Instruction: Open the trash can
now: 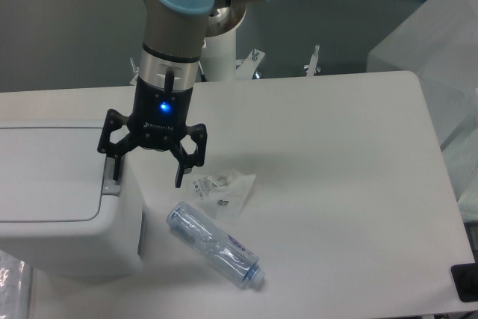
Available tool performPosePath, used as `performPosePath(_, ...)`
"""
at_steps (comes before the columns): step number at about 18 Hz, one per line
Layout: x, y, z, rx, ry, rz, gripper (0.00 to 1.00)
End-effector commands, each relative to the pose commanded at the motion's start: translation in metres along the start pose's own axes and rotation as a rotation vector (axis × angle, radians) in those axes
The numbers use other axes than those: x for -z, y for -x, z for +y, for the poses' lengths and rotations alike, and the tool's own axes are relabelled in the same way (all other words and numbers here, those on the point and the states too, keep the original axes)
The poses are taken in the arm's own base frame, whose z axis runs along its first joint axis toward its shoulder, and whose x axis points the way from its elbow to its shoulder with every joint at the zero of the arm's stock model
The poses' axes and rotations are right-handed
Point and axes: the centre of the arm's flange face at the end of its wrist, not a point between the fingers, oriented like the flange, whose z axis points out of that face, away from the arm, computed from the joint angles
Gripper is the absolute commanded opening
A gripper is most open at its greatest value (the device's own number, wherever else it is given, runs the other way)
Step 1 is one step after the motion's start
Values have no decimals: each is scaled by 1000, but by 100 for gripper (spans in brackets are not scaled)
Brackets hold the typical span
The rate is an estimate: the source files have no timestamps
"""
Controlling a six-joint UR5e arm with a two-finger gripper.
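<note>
The trash can (52, 207) is a large white boxy bin at the left edge of the table, its flat lid down. A grey push tab (111, 182) sits at the lid's right edge. My gripper (147, 173) points down and is open and empty. Its left finger (115, 163) hangs right over the grey tab; I cannot tell if it touches. Its right finger (180, 169) is past the bin's right side, above the table.
A clear plastic bottle (215, 246) lies on its side on the white table (336, 169), just right of the bin. A crumpled clear wrapper (224, 188) lies behind it, next to my right finger. A black object (464, 282) sits at the lower right edge.
</note>
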Motion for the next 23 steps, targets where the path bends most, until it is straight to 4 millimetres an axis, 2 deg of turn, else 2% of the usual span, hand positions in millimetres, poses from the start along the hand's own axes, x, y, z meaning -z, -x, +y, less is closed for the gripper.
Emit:
performPosePath(11,-3,1,0,1,1,0,100)
performPosePath(18,25,-1,-23,-62,-84,-20,100)
performPosePath(23,55,29,-42,-105,-136,-74,100)
